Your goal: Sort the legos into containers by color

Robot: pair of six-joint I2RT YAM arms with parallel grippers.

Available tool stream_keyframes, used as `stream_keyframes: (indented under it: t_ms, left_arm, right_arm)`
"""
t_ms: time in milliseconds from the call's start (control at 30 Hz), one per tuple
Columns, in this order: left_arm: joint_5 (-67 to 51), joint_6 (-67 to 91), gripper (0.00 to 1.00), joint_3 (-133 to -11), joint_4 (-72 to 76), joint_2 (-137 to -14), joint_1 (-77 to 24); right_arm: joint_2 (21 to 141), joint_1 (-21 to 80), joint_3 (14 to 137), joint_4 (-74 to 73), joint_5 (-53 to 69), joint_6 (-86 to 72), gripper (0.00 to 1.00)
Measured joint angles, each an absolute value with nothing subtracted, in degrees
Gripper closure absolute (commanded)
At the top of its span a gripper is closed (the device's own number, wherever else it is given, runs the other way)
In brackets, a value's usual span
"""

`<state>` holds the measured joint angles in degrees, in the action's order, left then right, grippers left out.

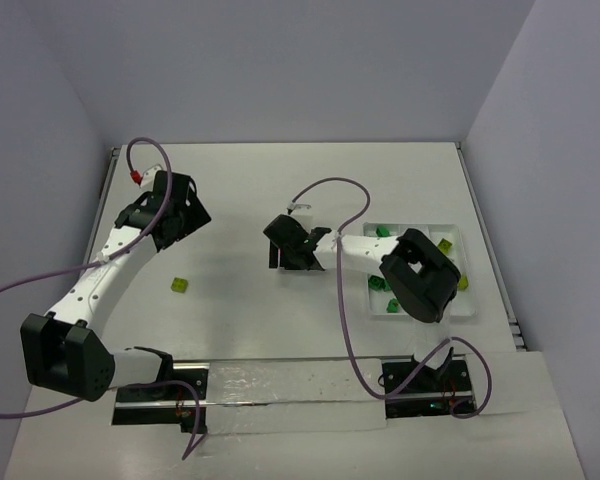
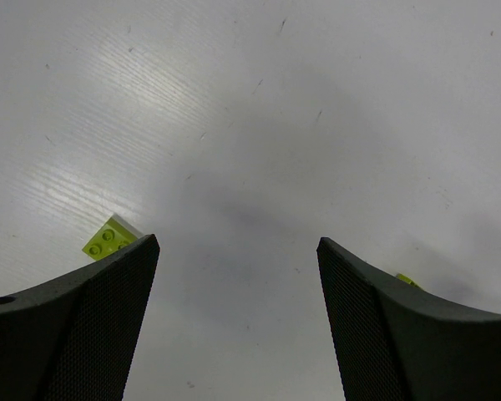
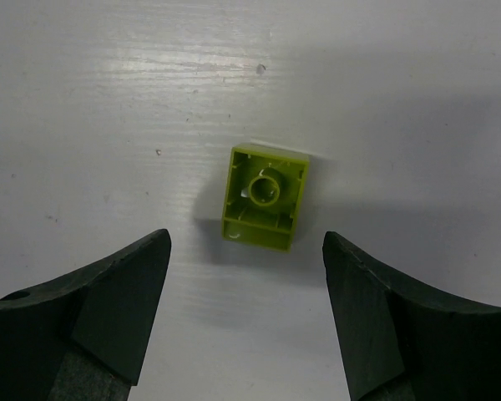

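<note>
A yellow-green lego (image 3: 267,198) lies upside down on the white table, hollow side up, just beyond the fingertips of my right gripper (image 3: 245,236), which is open and holds nothing. In the top view that gripper (image 1: 290,246) hides the brick. My left gripper (image 2: 236,242) is open over bare table. Another yellow-green lego (image 2: 108,238) peeks out beside its left finger, and a yellow-green sliver (image 2: 407,279) shows behind the right finger. In the top view the brick (image 1: 180,285) beside the left finger lies below the left gripper (image 1: 185,215). The white tray of containers (image 1: 456,232) at the right holds dark green (image 1: 382,231) and yellow-green (image 1: 445,246) legos.
My right arm's forearm and elbow (image 1: 420,275) stretch over the tray and hide most of its compartments. Purple cables (image 1: 345,300) loop across the table by both arms. The arm bases and a metal rail (image 1: 280,385) run along the near edge. Grey walls close in the table.
</note>
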<state>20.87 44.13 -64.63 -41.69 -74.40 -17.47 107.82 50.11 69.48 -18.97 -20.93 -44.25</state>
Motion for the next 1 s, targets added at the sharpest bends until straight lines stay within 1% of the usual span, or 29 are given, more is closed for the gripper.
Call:
stream_keyframes:
  t_ms: [100,133,233,267,333,433,467,633,700,767,833,900,1000]
  left_arm:
    - [20.65,44.07,0.15,-64.21,-41.67,-74.27,-17.47]
    - [20.57,44.05,0.15,-64.06,-41.68,-74.24,-17.47]
    - [20.49,43.82,0.15,-63.96,-41.76,-74.22,-17.47]
    - [20.46,43.73,0.15,-63.96,-41.76,-74.2,-17.47]
    - [20.4,43.56,0.15,-63.98,-41.76,-74.19,-17.46]
    - [20.34,43.26,0.15,-63.96,-41.78,-74.19,-17.43]
    - [20.33,43.2,0.15,-63.96,-41.78,-74.19,-17.42]
    - [20.29,42.98,0.15,-63.96,-41.78,-74.19,-17.41]
    - [20.14,42.96,0.15,-63.99,-41.74,-74.19,-17.41]
    - [20.0,42.86,0.15,-63.96,-41.75,-74.19,-17.41]
    - [19.69,42.76,0.15,-63.96,-41.75,-74.19,-17.41]
    - [19.37,42.64,0.15,-63.99,-41.74,-74.19,-17.41]
    - [18.89,42.43,0.15,-63.99,-41.75,-74.19,-17.24]
  right_arm:
    - [110.36,50.11,71.7,-19.74,-21.77,-44.29,0.31]
    - [111.07,50.11,72.34,-19.9,-22.0,-44.26,0.33]
    - [113.36,50.11,74.74,-21.15,-23.03,-44.18,0.45]
    - [113.99,50.11,75.54,-21.41,-23.38,-44.13,0.5]
    - [114.56,50.11,76.34,-21.63,-23.62,-44.09,0.66]
    - [114.8,50.11,76.81,-22.21,-24.25,-44.34,0.83]
    - [114.8,50.11,76.86,-22.31,-24.52,-44.15,0.87]
    - [113.96,50.11,76.84,-23.3,-25.75,-43.7,0.88]
    - [111.51,49.83,75.28,-23.2,-26.89,-43.13,0.88]
    - [105.86,48.55,71.76,-23.47,-27.82,-42.78,0.88]
    - [97.1,44.76,66.66,-23.54,-28.27,-42.54,0.87]
    - [86.9,37.77,61.8,-23.51,-29.02,-42.33,0.87]
    - [74.69,26.16,55.86,-22.31,-30.96,-41.98,0.87]
